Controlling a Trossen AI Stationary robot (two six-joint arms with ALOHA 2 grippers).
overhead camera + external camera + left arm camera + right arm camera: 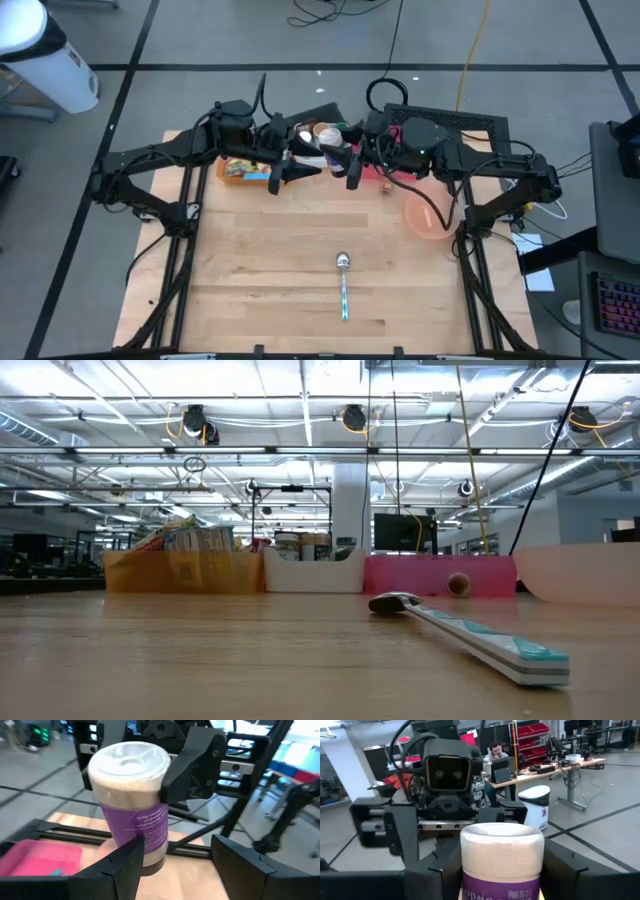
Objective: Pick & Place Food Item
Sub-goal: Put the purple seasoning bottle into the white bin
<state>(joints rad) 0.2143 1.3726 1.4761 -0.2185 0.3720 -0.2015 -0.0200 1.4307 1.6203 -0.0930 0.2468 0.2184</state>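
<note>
A round jar (132,795) with a dark lid, a purple printed label and pale brown filling hangs upside down above the back of the table (300,270), its long axis vertical, lid down. Both arms reach inward from either side and meet over the bins. The right gripper (492,865) pinches the jar, one dark finger on each side of it; in the left wrist view a right finger (192,767) presses against the jar just under its upturned base. The left gripper (175,865) faces the jar with its jaws spread, the jar's lid just beyond its fingers; I cannot tell whether they touch it. Below sit a yellow bin (185,570), a white bin (315,572) and a pink bin (440,573) in a row. A shallow pale bowl (427,216) lies at the right, and a metal spoon (344,283) with a white-and-teal handle lies on the wood grain.
</note>
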